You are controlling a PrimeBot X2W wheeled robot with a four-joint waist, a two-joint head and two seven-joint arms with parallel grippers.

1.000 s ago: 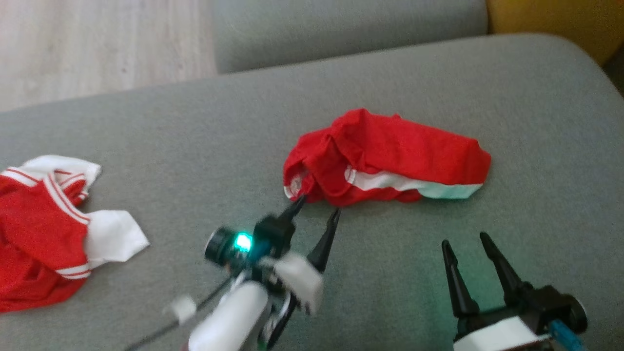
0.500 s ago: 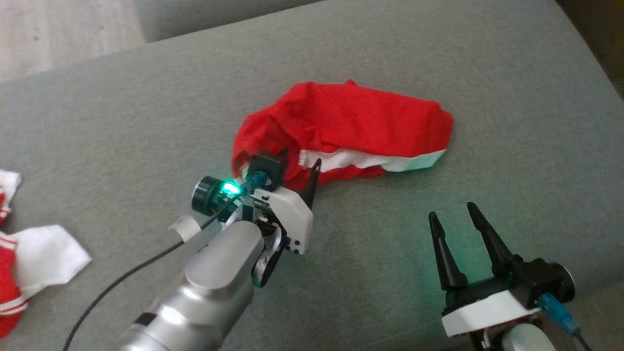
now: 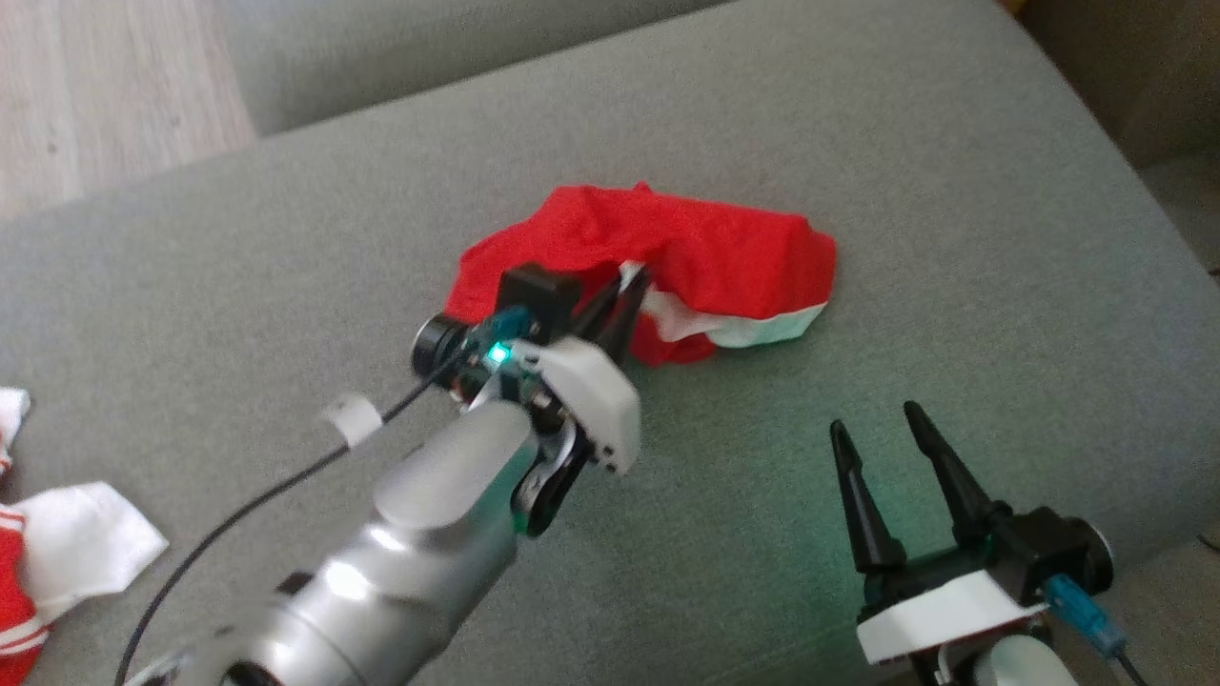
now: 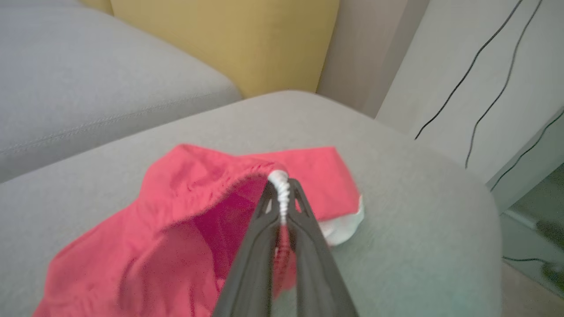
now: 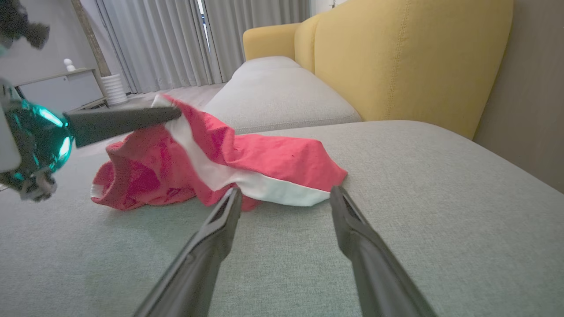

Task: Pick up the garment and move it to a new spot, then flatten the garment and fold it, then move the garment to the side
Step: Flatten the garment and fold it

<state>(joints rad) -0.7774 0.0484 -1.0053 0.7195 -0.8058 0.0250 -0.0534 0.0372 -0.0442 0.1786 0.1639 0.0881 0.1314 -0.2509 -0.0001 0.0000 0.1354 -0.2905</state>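
Note:
The garment (image 3: pixel 724 257) is red with a white stripe and lies crumpled on the grey sofa seat (image 3: pixel 953 238). My left gripper (image 3: pixel 627 286) is shut on its white-edged hem, which bunches between the fingertips in the left wrist view, garment (image 4: pixel 185 207), gripper (image 4: pixel 281 202). That pinched edge is raised a little above the seat, as the right wrist view shows, garment (image 5: pixel 273 158), left gripper (image 5: pixel 172 114). My right gripper (image 3: pixel 877 438) stands open over bare cushion, short of the garment and to its right; its fingers (image 5: pixel 211 237) hold nothing.
A second red and white garment (image 3: pixel 57 553) lies at the left edge of the seat. A yellow backrest (image 5: pixel 396 53) rises behind the cushion, another grey cushion (image 5: pixel 273 92) lies beyond, and wooden floor (image 3: pixel 95 86) shows past the far edge.
My left gripper reached the near edge of the garment, shut on its white hem and raised it slightly. The head camera shifted. My right gripper stayed open and still.

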